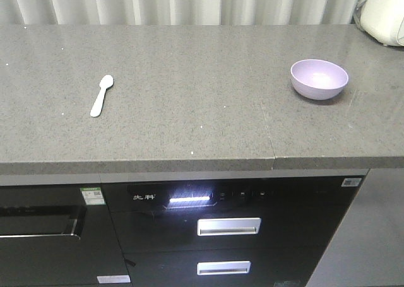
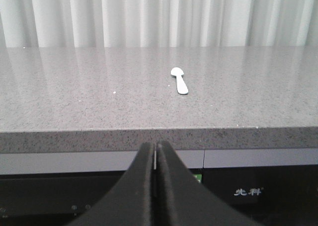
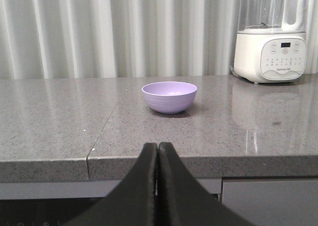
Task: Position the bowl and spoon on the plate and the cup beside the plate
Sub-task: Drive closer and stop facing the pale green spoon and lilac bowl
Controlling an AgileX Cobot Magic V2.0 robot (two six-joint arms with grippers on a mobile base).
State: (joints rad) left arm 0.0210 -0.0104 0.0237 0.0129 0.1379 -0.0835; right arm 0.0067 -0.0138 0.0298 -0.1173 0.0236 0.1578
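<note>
The bowl (image 1: 319, 79) stands upright and empty on the desk (image 1: 189, 129), out toward 2 o'clock in the front view. The spoon (image 1: 101, 95) lies flat well apart from it, over at 10 o'clock. The spoon's long axis runs from its head at about 1 o'clock to its handle end at 7 o'clock. Neither the plate nor the cup shows in any view, so where these two pieces must end up cannot be told yet.

In the right wrist view the bowl (image 3: 169, 97) sits almost dead ahead of the right fingers (image 3: 144, 186), at 12 o'clock, past the desk's front edge. A white blender (image 3: 271, 42) stands well off at 2 o'clock. In the left wrist view the spoon (image 2: 179, 80) lies just to the 1 o'clock side of the left fingers (image 2: 141, 186), handle end nearer them, head farther. By this the right arm is the nearer one for the bowl and the left for the spoon.

Both pairs of fingers are pressed together with no gap, holding nothing and touching nothing. They hang above and in front of the desk edge. Either would probably need to spread apart before reaching in.
</note>
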